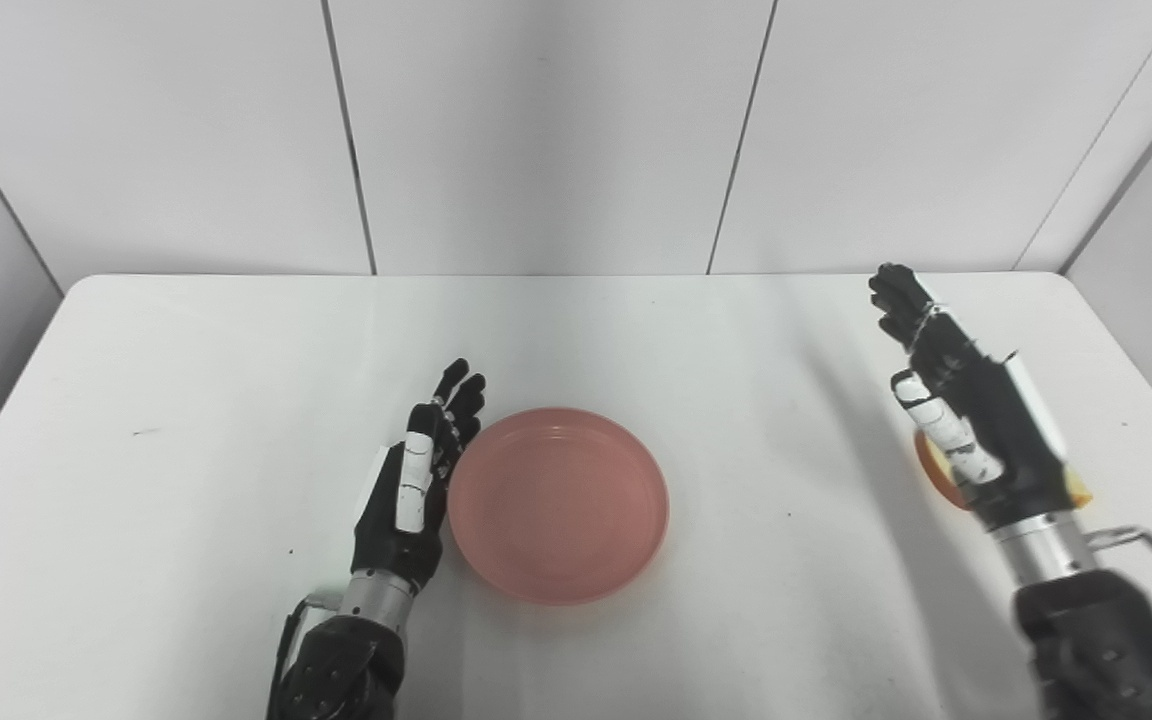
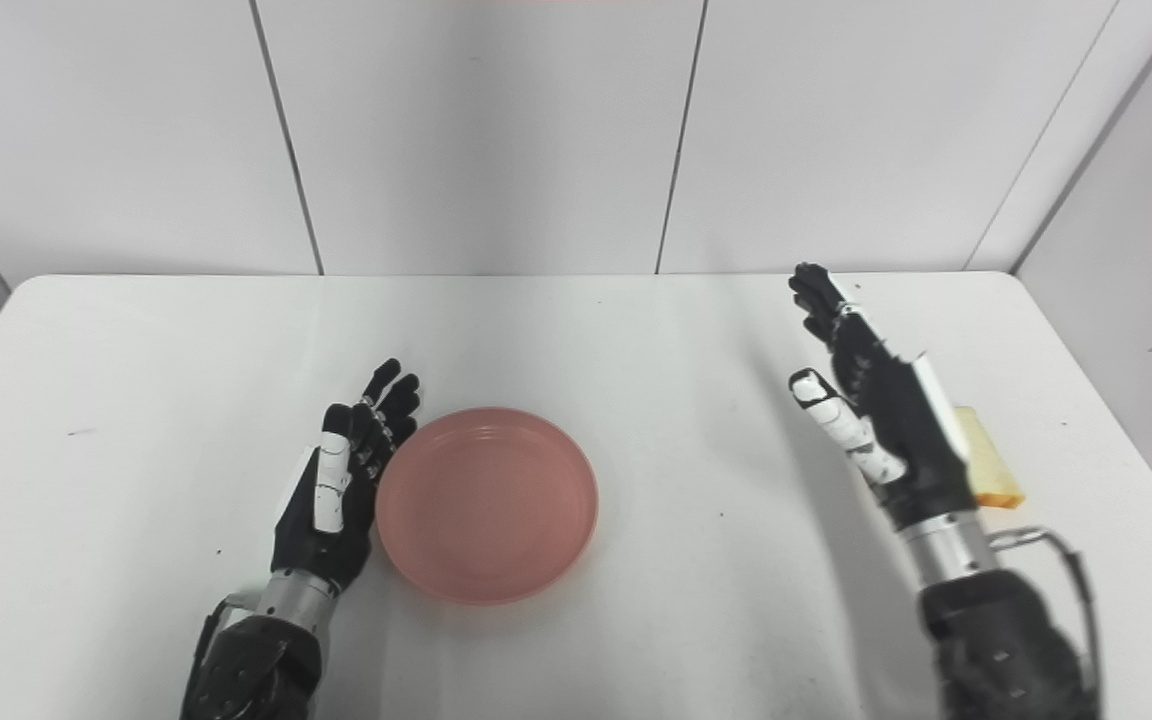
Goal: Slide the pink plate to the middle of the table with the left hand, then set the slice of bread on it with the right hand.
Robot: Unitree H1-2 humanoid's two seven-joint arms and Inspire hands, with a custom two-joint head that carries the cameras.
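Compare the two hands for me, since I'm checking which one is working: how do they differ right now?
The left hand rests edge-on against the pink plate rim; the right hand is raised, touching nothing. The left hand sits mid-table; the right stands in front of the bread slice near the right edge. Both are open and hold nothing.

Plate (image 1: 558, 503) sits on the table (image 1: 186, 400) around the middle, a bit toward the front edge. Left hand (image 1: 418, 480) is right against the plate's left rim, fingers pointing at the back edge. Over by the right edge, well apart from the plate, the bread slice (image 2: 988, 458) lies mostly hidden behind the right hand (image 2: 876, 410).
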